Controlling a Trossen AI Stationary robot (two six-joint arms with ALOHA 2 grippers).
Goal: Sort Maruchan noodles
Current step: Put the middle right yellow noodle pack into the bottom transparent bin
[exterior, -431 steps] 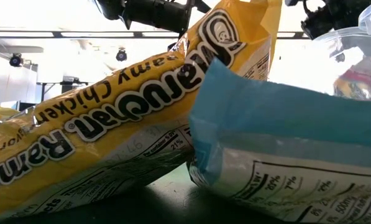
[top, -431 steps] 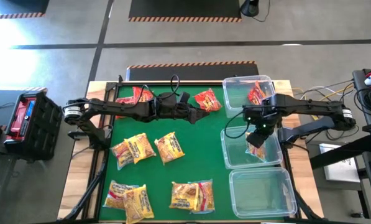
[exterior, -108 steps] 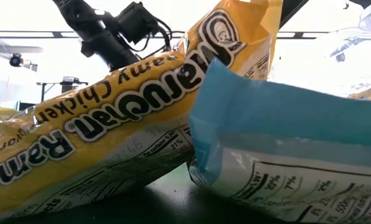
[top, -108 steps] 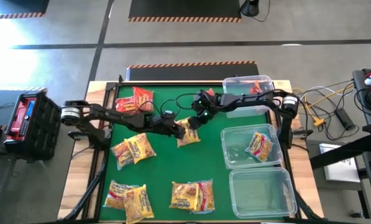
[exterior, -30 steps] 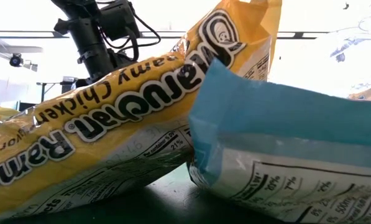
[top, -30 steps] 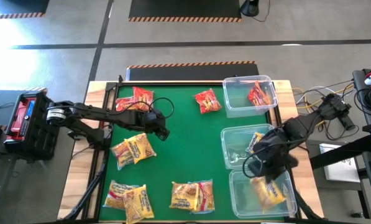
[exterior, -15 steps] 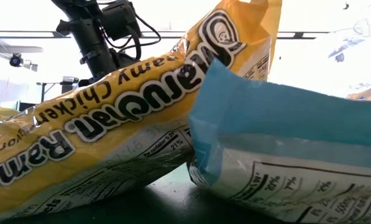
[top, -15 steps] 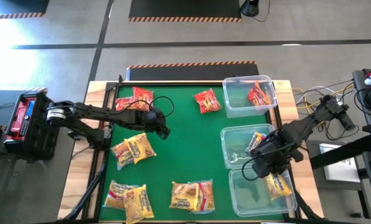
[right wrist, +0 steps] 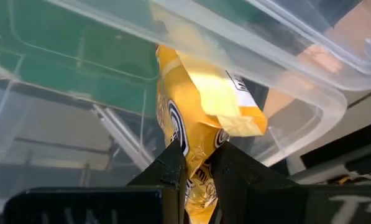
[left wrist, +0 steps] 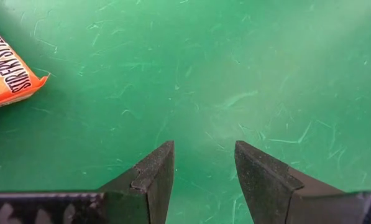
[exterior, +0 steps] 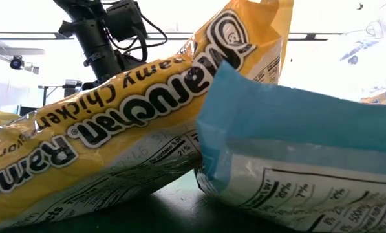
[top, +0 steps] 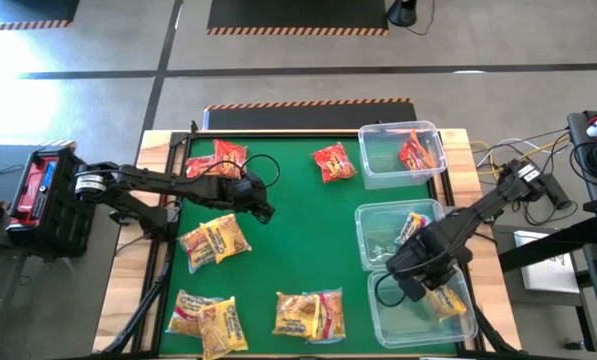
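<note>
The right gripper [top: 425, 285] is positioned over the near bin [top: 421, 318] at the right of the table [top: 308, 240]. Its fingers [right wrist: 173, 168] are closed on a yellow noodle packet [right wrist: 194, 124], which is held over that bin's rim, as confirmed in the right wrist view.

The left gripper [top: 263, 211] is held over bare green mat in the left half of the table, just beyond a yellow packet [top: 214, 240]. Its fingers [left wrist: 151, 177] are parted and nothing is held between them; an orange packet corner [left wrist: 8, 78] is seen off to one side.

One red packet [top: 416, 151] is contained in the far bin [top: 398, 172]. One yellow packet [top: 410, 226] is contained in the middle bin [top: 378, 245].

On the mat, red packets are noted at the far left [top: 216, 157] and far centre [top: 333, 161]. Yellow packets are noted at the near left [top: 203, 318] and near centre [top: 308, 313], the latter filling the low view.
</note>
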